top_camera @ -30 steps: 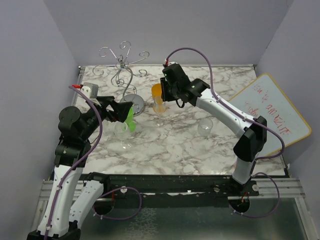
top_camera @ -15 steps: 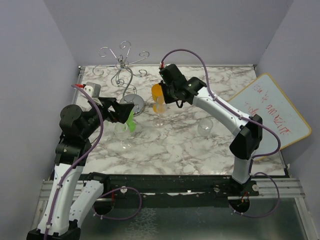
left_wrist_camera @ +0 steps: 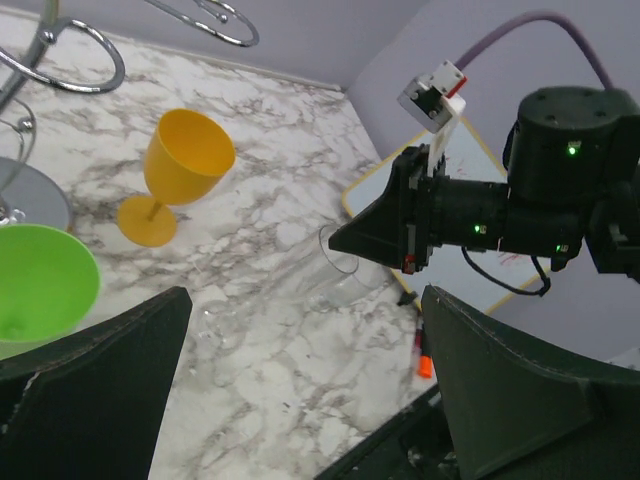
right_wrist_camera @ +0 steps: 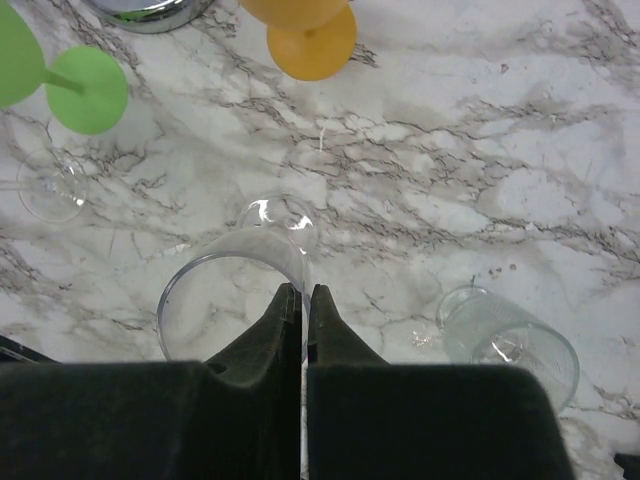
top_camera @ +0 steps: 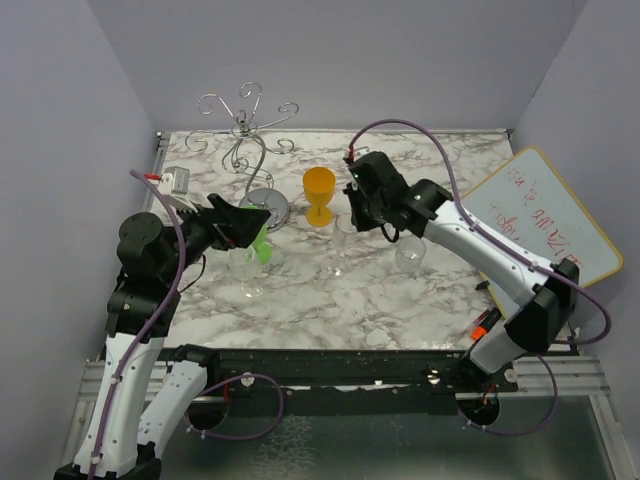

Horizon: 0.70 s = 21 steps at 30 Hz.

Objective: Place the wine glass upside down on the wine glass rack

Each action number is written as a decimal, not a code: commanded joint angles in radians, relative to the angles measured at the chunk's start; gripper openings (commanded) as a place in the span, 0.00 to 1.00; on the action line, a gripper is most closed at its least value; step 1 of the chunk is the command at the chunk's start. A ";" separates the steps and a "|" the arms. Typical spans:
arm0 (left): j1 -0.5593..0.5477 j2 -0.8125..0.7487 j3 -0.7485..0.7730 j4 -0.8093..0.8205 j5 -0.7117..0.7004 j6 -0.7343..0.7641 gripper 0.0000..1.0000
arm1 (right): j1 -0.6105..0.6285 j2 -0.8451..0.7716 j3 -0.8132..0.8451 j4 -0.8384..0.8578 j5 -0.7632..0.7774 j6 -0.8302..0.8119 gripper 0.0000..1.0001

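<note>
My right gripper is shut on the rim of a clear wine glass, one finger inside the bowl and one outside. The top view shows this gripper just right of the yellow glass, and the clear wine glass leans below it. The silver wine glass rack stands at the back left on its round base. My left gripper is open and holds nothing, in front of the rack beside a green glass.
A yellow plastic glass stands upright right of the rack base. One clear glass is near the green one and another stands at the right. A whiteboard leans at the right edge, with an orange-capped marker by it.
My right arm has swung right, away from the yellow glass, and its jaws have closed on the clear glass's rim. The left arm has barely moved.
</note>
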 commanded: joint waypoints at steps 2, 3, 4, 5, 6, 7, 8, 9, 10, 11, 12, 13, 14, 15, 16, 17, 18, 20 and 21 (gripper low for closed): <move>0.005 -0.004 -0.031 -0.009 0.044 -0.306 0.99 | 0.010 -0.216 -0.170 0.164 0.034 0.006 0.00; 0.005 0.002 -0.030 -0.003 0.061 -0.313 0.99 | 0.010 -0.251 -0.201 0.186 0.056 0.011 0.01; 0.005 0.015 -0.017 -0.003 0.084 -0.309 0.99 | 0.011 -0.288 -0.232 0.210 0.075 0.014 0.01; 0.005 0.033 -0.006 -0.004 0.097 -0.312 0.99 | 0.010 -0.320 -0.261 0.238 0.099 0.015 0.01; 0.005 0.041 0.002 -0.002 0.101 -0.320 0.99 | 0.010 -0.356 -0.288 0.263 0.123 0.020 0.01; 0.006 0.050 0.011 -0.002 0.098 -0.326 0.99 | 0.010 -0.390 -0.316 0.296 0.145 0.022 0.01; 0.005 0.063 0.017 0.000 0.098 -0.331 0.99 | 0.010 -0.423 -0.342 0.331 0.166 0.024 0.01; 0.004 0.078 0.023 0.002 0.101 -0.339 0.99 | 0.010 -0.455 -0.367 0.363 0.187 0.027 0.01; 0.003 0.094 0.028 0.006 0.105 -0.351 0.99 | 0.011 -0.483 -0.390 0.395 0.215 0.033 0.01; -0.002 0.110 0.029 0.022 0.110 -0.368 0.99 | 0.010 -0.511 -0.408 0.425 0.244 0.040 0.01; -0.012 0.126 0.026 0.046 0.113 -0.386 0.99 | 0.009 -0.534 -0.426 0.445 0.271 0.045 0.01; -0.027 0.139 0.024 0.076 0.108 -0.407 0.99 | 0.010 -0.553 -0.439 0.458 0.303 0.049 0.00; -0.051 0.154 0.023 0.109 0.096 -0.427 0.99 | 0.010 -0.568 -0.449 0.461 0.335 0.059 0.00; -0.080 0.173 0.027 0.141 0.080 -0.444 0.99 | 0.009 -0.582 -0.457 0.465 0.369 0.065 0.00; -0.119 0.193 0.036 0.170 0.057 -0.456 0.99 | 0.009 -0.596 -0.462 0.468 0.398 0.068 0.00; -0.182 0.220 0.056 0.189 0.027 -0.460 0.99 | 0.009 -0.608 -0.467 0.472 0.425 0.072 0.01; -0.232 0.250 0.078 0.203 -0.006 -0.458 0.99 | 0.009 -0.623 -0.473 0.482 0.447 0.076 0.01; -0.328 0.318 0.130 0.222 -0.072 -0.463 0.99 | 0.010 -0.652 -0.483 0.518 0.474 0.076 0.01; -0.366 0.346 0.152 0.235 -0.097 -0.470 0.99 | 0.010 -0.668 -0.488 0.539 0.485 0.074 0.01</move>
